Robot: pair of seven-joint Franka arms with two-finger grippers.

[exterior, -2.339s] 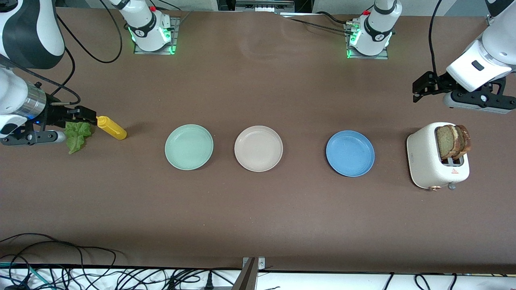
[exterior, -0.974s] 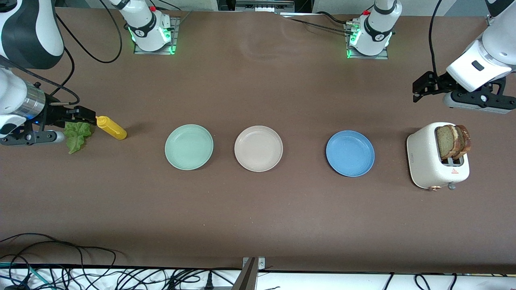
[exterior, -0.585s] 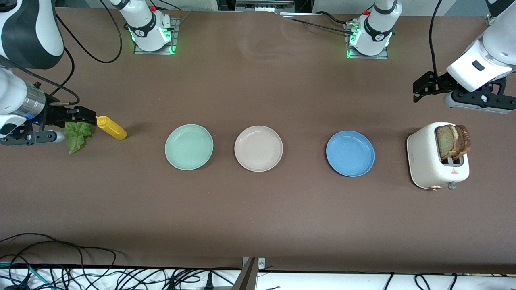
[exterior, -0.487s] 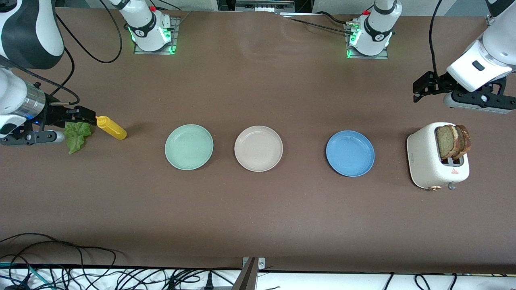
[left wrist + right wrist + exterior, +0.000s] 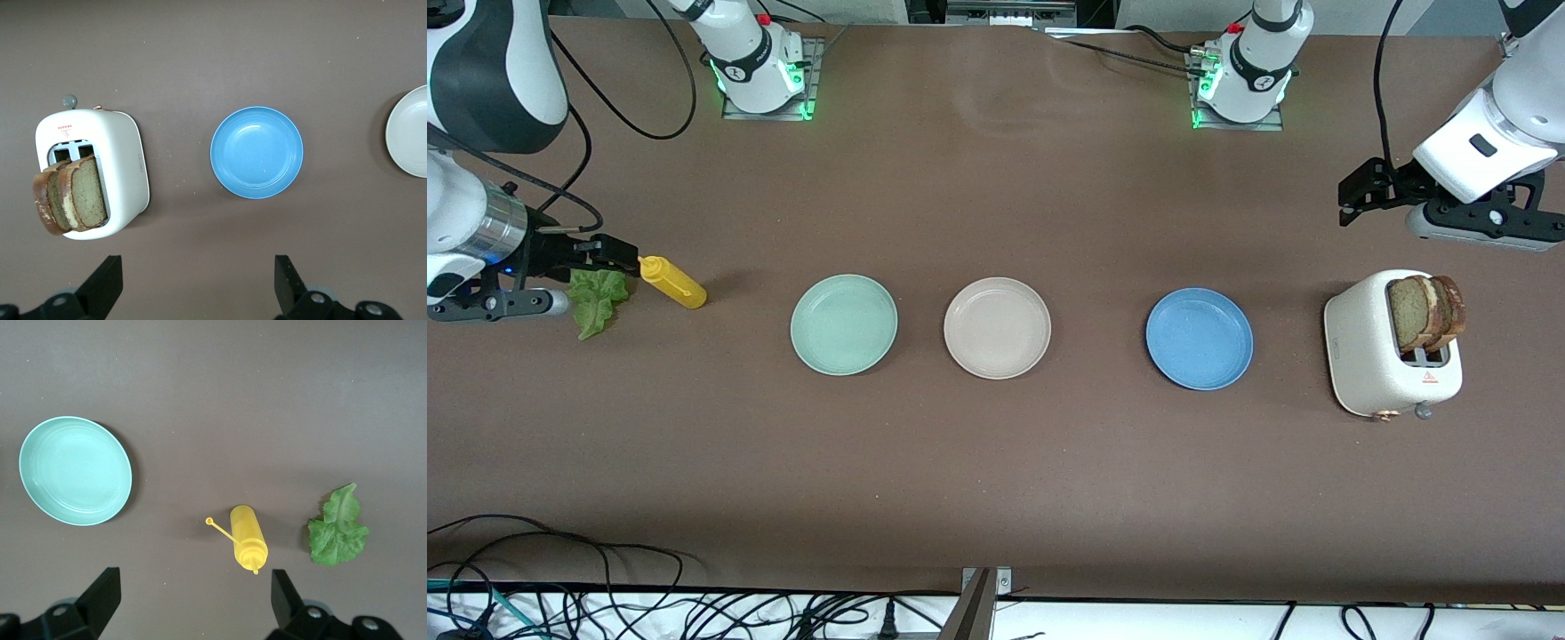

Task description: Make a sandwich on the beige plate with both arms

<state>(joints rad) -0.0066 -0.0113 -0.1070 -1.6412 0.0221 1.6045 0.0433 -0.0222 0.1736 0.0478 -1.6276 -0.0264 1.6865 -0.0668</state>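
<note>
The whole table [image 5: 996, 480] is seen from a high camera facing the two arm bases. Straight down from above the left gripper [image 5: 193, 293], whose fingers stand wide apart, the toaster [image 5: 113, 175] and blue plate [image 5: 257, 153] are viewed. Downward from above the right gripper [image 5: 190, 607], likewise spread, the mint-green plate [image 5: 75, 471], yellow bottle [image 5: 249, 538] and lettuce [image 5: 338, 530] are viewed. All are shared with the front view.

Two glossy white arms [image 5: 1485, 147] with black joints, looped black cables, green-lit bases [image 5: 765, 84], black claws.
</note>
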